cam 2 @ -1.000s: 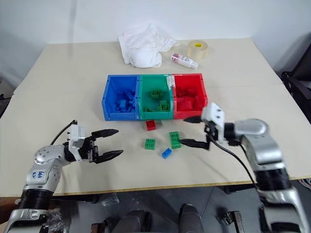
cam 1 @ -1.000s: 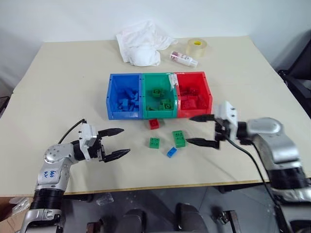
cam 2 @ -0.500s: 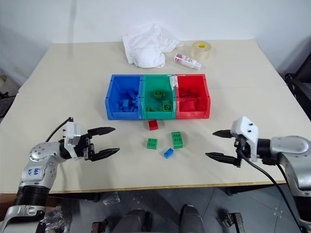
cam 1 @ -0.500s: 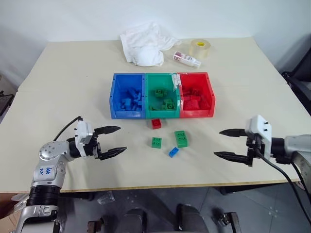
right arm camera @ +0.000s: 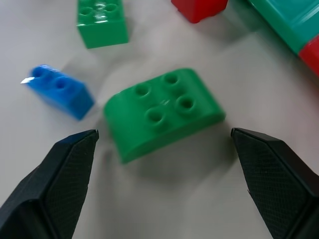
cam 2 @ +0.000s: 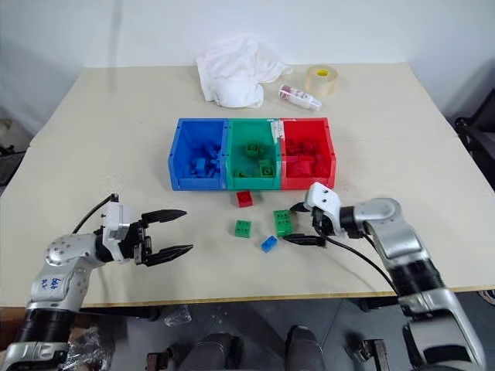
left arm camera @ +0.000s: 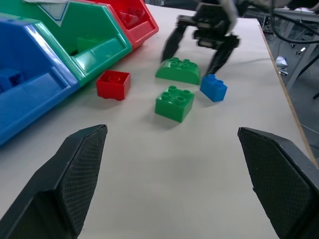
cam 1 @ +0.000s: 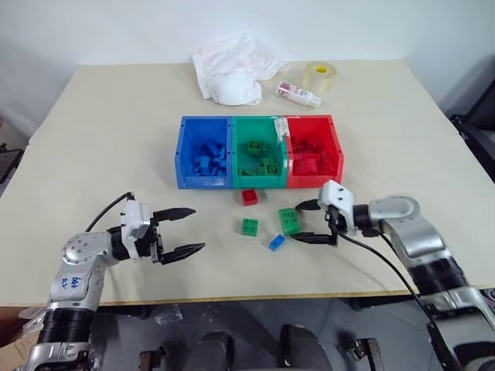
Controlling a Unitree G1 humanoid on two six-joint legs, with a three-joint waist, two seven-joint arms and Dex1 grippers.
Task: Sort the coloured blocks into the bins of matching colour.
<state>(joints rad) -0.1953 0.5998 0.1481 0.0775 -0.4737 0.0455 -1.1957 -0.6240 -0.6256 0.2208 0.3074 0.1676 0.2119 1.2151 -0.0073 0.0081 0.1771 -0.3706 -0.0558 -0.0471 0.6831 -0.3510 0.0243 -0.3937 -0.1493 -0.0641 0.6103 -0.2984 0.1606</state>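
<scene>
- In the bins (cam 1: 232, 184) at the middle of the tabletop (cam 1: 108, 139), many blocks already lie by colour.
- In front of them four blocks are left: red block (cam 1: 249, 197), small green block (cam 1: 249, 226), large green block (cam 1: 288, 221), blue block (cam 1: 274, 242).
- Right gripper (cam 1: 309, 222): jaws open around the large green block, not gripping.
- Left gripper (cam 1: 186, 230): jaws open, empty.

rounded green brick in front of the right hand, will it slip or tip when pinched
The green studded plastic brick with the curved top looks rigid and probably light, a small moulded toy piece. Its glossy faces suggest it could slip in a loose pinch. It lies flat on the beige table, so tipping seems unlikely; a push would probably slide it. The open right hand flanks it.
</scene>
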